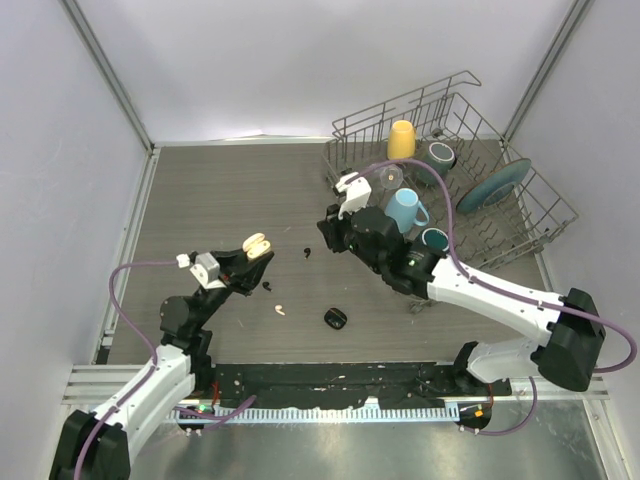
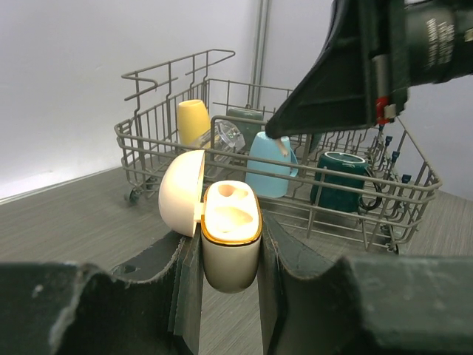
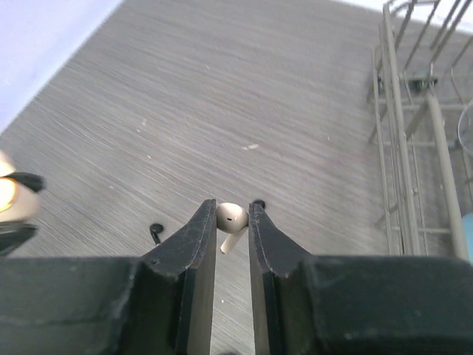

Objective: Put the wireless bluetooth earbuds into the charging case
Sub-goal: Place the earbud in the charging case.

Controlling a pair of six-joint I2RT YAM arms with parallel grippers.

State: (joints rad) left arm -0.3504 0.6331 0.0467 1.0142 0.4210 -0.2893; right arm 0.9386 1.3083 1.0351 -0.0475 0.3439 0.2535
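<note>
My left gripper [image 1: 256, 250] is shut on an open cream-white charging case [image 1: 258, 243] and holds it upright above the table. In the left wrist view the case [image 2: 230, 248] sits between the fingers, its lid [image 2: 182, 192] swung open to the left. My right gripper [image 1: 323, 226] is shut on a cream-white earbud [image 3: 232, 216], stem down, right of the case and apart from it. A second cream earbud [image 1: 279, 310] lies on the table. Two black earbuds [image 1: 307, 251] [image 1: 266, 287] lie there too; both show in the right wrist view [image 3: 155, 232].
A small black charging case [image 1: 335, 319] lies on the table near the front. A wire dish rack [image 1: 548, 218] with a yellow cup [image 1: 401, 139], a blue mug [image 1: 405, 209], a teal mug and a plate stands at the back right.
</note>
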